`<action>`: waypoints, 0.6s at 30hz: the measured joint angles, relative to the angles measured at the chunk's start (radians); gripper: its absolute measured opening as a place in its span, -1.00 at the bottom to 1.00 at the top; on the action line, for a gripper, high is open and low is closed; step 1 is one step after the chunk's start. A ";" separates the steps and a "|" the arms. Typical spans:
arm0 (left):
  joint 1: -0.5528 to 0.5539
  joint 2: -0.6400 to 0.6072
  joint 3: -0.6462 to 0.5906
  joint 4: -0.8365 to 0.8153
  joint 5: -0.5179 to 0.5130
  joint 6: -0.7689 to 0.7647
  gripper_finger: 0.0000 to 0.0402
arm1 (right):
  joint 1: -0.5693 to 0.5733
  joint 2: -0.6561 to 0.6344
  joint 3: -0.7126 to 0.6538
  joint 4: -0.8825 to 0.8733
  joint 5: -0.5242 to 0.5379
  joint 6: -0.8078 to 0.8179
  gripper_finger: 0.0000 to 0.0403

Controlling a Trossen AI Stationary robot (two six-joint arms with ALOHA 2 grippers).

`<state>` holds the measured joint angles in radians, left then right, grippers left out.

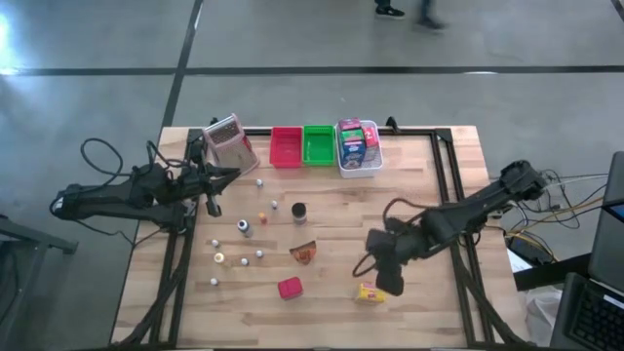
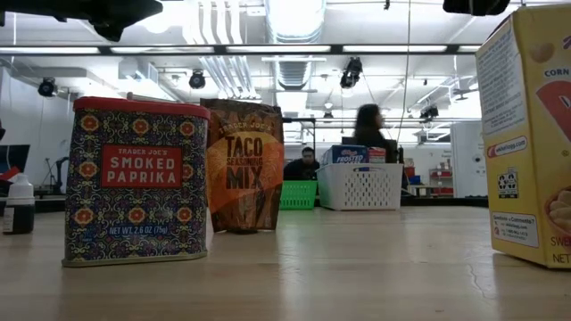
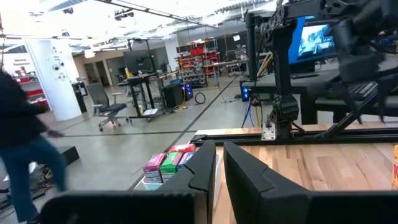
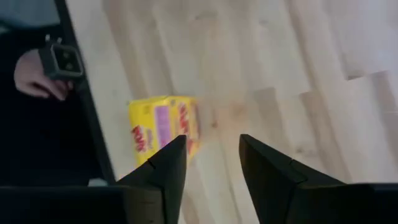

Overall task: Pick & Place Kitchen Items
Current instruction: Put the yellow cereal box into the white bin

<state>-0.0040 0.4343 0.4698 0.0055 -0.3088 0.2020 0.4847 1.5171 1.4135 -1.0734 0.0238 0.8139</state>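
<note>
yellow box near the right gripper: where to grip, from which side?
Judging from the pictures: the yellow box stands upright on the table near its front edge, nothing touching it. Come straight down with the right gripper, whose fingers stand apart just beside it, and close across the box's front and back faces at mid-length; the upright pose leaves those broad faces to pinch. The left gripper waits far off.

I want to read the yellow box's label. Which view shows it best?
The low view: the yellow box fills its right edge, print legible. The high view shows it tiny beside the right pincer; the right wrist view blurs it; the left wrist view shows only an edge.
</note>
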 joint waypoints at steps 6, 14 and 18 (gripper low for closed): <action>0.000 0.000 0.000 0.000 0.000 0.000 -0.80 | 0.032 0.095 0.078 0.001 -0.045 -0.027 -0.05; 0.000 0.000 0.000 0.000 0.000 0.000 -0.80 | 0.065 0.197 0.178 0.000 -0.078 0.003 0.15; 0.000 0.000 0.000 0.000 0.000 0.000 -0.80 | 0.074 0.234 0.204 -0.014 -0.083 0.022 0.20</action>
<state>-0.0044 0.4344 0.4698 0.0055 -0.3090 0.2022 0.5586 1.7516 1.6171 -1.0875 -0.0589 0.8357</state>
